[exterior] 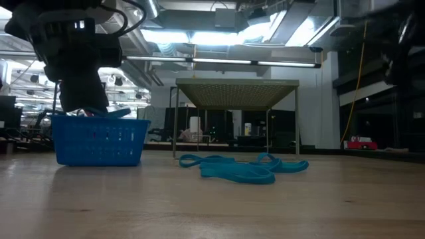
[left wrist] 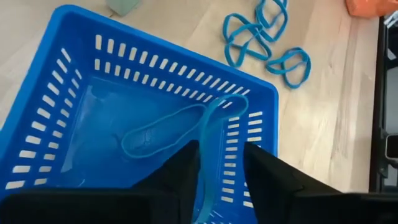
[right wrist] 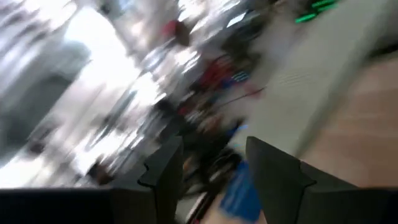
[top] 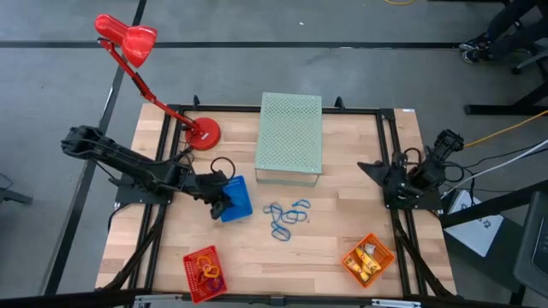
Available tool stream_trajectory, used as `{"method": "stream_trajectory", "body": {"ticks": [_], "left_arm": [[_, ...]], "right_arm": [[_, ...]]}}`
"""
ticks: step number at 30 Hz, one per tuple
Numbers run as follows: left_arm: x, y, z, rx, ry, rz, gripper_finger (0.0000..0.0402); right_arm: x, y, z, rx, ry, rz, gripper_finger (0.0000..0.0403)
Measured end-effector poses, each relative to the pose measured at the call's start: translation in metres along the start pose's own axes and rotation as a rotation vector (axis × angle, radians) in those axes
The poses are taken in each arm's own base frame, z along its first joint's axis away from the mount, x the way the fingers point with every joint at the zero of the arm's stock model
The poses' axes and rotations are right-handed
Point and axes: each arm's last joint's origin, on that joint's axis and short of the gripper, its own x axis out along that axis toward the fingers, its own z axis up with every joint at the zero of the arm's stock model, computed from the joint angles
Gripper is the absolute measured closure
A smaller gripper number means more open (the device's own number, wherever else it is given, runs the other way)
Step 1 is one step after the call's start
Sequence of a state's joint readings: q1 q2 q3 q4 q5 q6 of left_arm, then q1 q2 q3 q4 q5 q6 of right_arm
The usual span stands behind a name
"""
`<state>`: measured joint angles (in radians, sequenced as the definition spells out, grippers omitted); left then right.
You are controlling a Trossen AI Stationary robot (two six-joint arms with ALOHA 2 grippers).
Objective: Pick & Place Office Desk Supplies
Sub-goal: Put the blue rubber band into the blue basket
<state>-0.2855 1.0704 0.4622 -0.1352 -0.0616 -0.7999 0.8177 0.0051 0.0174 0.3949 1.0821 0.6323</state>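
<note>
My left gripper (top: pixel 221 202) hangs open over the blue mesh basket (top: pixel 237 204), slanting down into it. A pale blue rubber-band loop (left wrist: pixel 165 134) lies on the basket floor (left wrist: pixel 93 124). One end of the loop rises and runs between my fingers (left wrist: pixel 221 152). Several more blue loops (top: pixel 287 218) lie loose on the wood right of the basket, and the low view shows these loops (exterior: pixel 242 167) flat on the table. My right gripper (top: pixel 409 181) moves fast, part open, at the table's right side, holding nothing (right wrist: pixel 214 158). My left gripper has a finger on either side of the loop's raised end (left wrist: pixel 205 174). I cannot tell whether a finger touches it. The fingers come slanting down from the table's left side. The rest of the loop lies slack on the basket floor.
A large pale green perforated stand on legs is at the far middle, and a red desk lamp's base (top: pixel 202 131) left of it. A red basket (top: pixel 205 272) and an orange basket (top: pixel 368 259) with small items sit near the front edge. Bare wood lies between them.
</note>
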Motion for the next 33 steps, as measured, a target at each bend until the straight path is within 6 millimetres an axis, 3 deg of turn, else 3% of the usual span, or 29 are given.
{"method": "stream_trajectory", "body": {"ticks": [4, 8, 11, 20, 28, 33], "left_arm": [[0.000, 0.002, 0.002, -0.018, -0.005, 0.006, 0.0253], [0.000, 0.003, 0.004, -0.036, -0.006, 0.002, 0.0228], [0.000, 0.004, 0.005, -0.053, -0.003, -0.001, 0.0214], [-0.002, -0.007, 0.015, -0.079, -0.048, -0.091, 0.0207], [-0.025, -0.049, 0.057, 0.015, -0.257, -0.134, 0.0211], [-0.021, -0.065, 0.081, 0.072, -0.278, -0.080, 0.0212]], "right_arm": [[-0.002, 0.015, 0.007, -0.063, 0.075, 0.332, 0.0225], [-0.011, 0.032, 0.019, -0.321, -0.017, 0.825, 0.0225], [-0.015, 0.034, 0.015, -0.473, -0.029, 1.011, 0.0225], [-0.008, 0.016, -0.011, -0.569, 0.242, 0.726, 0.0225], [-0.010, 0.016, -0.015, -0.487, 0.339, 0.781, 0.0225], [-0.009, 0.007, -0.022, -0.524, 0.408, 0.670, 0.0225]]}}
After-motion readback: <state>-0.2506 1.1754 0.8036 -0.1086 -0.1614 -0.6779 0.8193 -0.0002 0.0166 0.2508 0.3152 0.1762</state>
